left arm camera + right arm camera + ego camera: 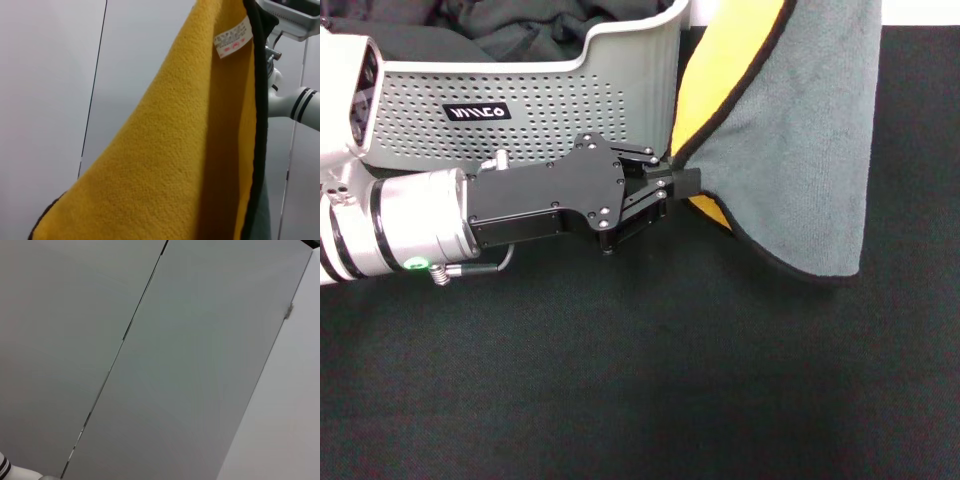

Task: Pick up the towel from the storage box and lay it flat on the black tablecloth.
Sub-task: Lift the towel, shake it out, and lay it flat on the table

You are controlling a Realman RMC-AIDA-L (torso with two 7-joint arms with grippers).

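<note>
- The black tablecloth [620,380], matte and finely woven, is lying beneath everything.
- The storage box [550,90], grey perforated plastic, is sitting behind the left arm, dark cloths inside.
- The towel [800,140], grey fleece backed in yellow with black edging, is hanging beside the box, lower edge near the tablecloth.
- The left gripper [682,182] is pinching its edge; a shallow grip could be slipping, letting it land folded.
- The right gripper is partly showing.
</note>
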